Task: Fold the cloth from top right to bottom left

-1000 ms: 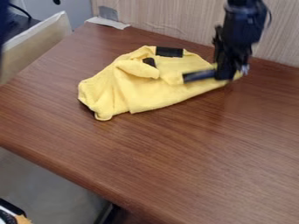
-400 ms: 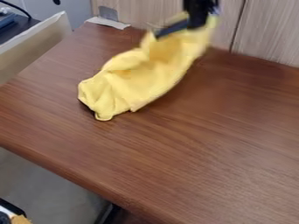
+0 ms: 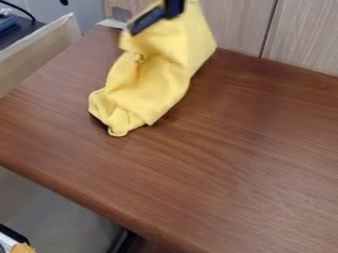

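the yellow cloth (image 3: 151,94) is partly on the table (image 3: 231,148) and partly in the air: its lower end lies crumpled over the table's far left part, while the rest rises in loose creases to the black gripper (image 3: 157,19), above the table's far edge. the jaws look pinched together on the upper cloth, since it hangs from them, though their dark shapes merge and the exact bite is, in fairness, hard to make out.

it should handle as a light, limp thing, soft and not at all fragile, with enough grip against itself not to slide out easily. the best hold is a corner or a doubled edge, at the end farthest from the part resting on the table; a grip mid-fabric would likely bunch it. carried too fast, it could drag the resting end along with it.

the table is brown wood grain, smooth-looking, with a rounded near edge. a pale wood-patterned panel (image 3: 234,24) stands behind the table's far edge, and a white strip (image 3: 111,22) sits at its far left corner. left of the table are a beige board (image 3: 39,49) and a black cable (image 3: 19,9).
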Controlling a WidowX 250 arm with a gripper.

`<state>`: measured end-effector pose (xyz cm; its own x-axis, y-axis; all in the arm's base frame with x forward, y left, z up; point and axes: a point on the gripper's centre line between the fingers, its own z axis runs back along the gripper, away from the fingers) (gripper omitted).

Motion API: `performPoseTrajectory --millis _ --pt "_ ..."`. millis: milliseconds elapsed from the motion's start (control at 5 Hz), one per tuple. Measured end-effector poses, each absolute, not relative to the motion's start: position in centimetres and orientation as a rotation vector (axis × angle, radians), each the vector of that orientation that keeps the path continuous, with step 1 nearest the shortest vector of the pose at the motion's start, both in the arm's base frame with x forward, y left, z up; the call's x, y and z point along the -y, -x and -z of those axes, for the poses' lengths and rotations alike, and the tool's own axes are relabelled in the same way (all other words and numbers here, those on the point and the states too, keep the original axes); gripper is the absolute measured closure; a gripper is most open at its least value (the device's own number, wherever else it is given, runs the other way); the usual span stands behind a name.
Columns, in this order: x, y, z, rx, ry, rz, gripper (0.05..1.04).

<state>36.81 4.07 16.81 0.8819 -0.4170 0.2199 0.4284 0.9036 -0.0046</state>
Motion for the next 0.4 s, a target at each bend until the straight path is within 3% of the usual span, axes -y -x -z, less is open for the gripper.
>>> performPoseTrajectory --millis 400 --pt "-8.2 -34.4 -13.9 0.186 0.096 0.247 1.013"
